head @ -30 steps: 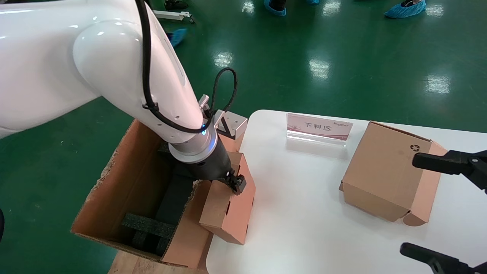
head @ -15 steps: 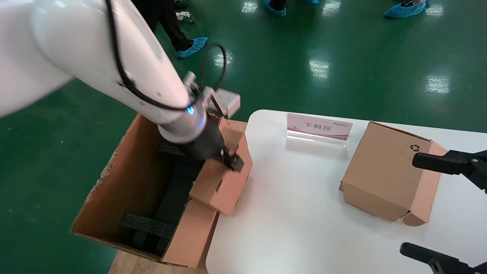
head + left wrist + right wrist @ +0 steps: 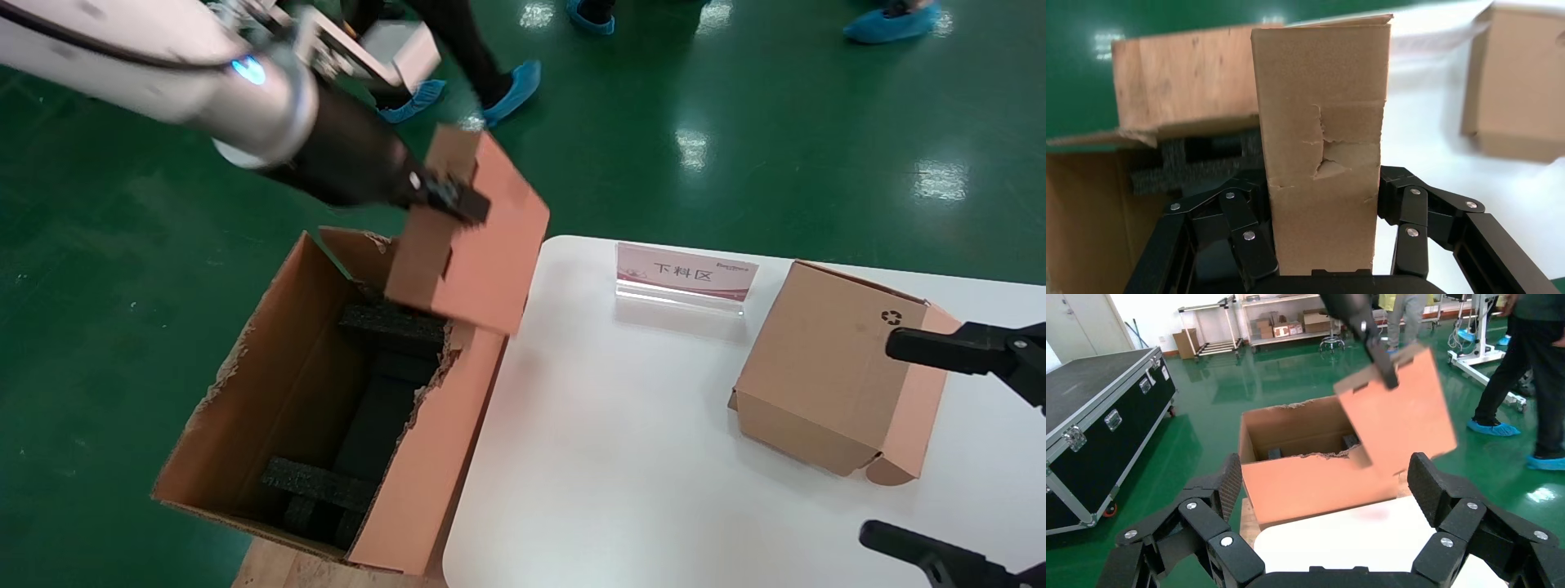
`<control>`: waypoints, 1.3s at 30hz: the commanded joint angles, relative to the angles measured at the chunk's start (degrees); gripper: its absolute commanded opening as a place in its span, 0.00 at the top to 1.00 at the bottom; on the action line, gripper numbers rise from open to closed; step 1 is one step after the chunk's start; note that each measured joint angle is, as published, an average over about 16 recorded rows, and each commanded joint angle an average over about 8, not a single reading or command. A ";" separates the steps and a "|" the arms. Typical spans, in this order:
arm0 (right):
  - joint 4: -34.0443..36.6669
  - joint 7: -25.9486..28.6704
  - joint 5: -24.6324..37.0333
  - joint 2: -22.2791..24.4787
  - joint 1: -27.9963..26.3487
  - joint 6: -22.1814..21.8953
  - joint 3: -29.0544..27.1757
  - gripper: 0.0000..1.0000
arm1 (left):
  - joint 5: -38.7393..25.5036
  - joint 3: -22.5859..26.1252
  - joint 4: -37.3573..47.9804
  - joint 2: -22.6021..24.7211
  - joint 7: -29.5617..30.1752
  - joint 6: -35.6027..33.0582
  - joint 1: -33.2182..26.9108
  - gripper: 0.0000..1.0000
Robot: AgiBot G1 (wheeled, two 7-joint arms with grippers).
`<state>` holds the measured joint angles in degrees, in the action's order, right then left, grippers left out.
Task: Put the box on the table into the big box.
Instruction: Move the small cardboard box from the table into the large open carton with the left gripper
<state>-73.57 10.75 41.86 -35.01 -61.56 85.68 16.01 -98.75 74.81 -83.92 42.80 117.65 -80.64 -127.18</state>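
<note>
My left gripper (image 3: 448, 198) is shut on the small plain brown box (image 3: 478, 245) and holds it tilted in the air above the far corner of the big box (image 3: 270, 359). In the left wrist view the small box (image 3: 1321, 141) sits clamped between both fingers. The big box stands on a wooden stand left of the white table (image 3: 654, 457), open, with ragged rim and black foam blocks (image 3: 327, 482) inside. It also shows in the right wrist view (image 3: 1309, 478), with the held small box (image 3: 1401, 416) above it. My right gripper (image 3: 1324, 490) is open and empty over the table's right side.
A mid-sized cardboard box with a recycling symbol (image 3: 833, 367) lies on the table's right part. A pink sign stand (image 3: 685, 273) sits at the table's far edge. People in blue shoe covers (image 3: 511, 82) walk on the green floor behind. A black flight case (image 3: 1101, 416) stands farther off.
My left gripper has lifted the small box off the table's left edge, up and away, so that it now hangs above the big box's far rim. The right arm has not moved.
</note>
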 commanded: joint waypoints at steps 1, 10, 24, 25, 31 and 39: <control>0.00 0.00 0.00 0.00 0.00 0.00 0.00 0.00 | 0.83 -2.14 0.02 -1.79 -1.36 -0.02 -0.67 1.00; 0.00 0.00 0.00 0.00 0.00 0.00 0.00 0.00 | 3.42 -10.39 0.16 -7.89 -5.56 -0.69 -3.29 1.00; 0.00 0.00 0.00 0.00 0.00 0.00 0.00 0.00 | 4.70 -6.69 0.15 -12.20 -9.31 -4.85 -8.62 1.00; 0.00 0.00 0.00 0.00 0.00 0.00 0.00 0.00 | 4.59 -5.84 0.14 -12.26 -9.38 -5.40 -9.05 1.00; 0.00 0.00 0.00 0.00 0.00 0.00 0.00 0.00 | 4.16 -0.48 0.21 -12.17 -9.58 -7.60 -11.27 1.00; 0.00 0.00 0.00 0.00 0.00 0.00 0.00 0.00 | 5.26 8.76 0.53 -10.99 -8.10 -9.46 -14.76 1.00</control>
<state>-73.57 10.75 41.86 -35.01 -61.56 85.68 16.01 -93.26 83.74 -83.37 32.07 109.81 -90.05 -141.86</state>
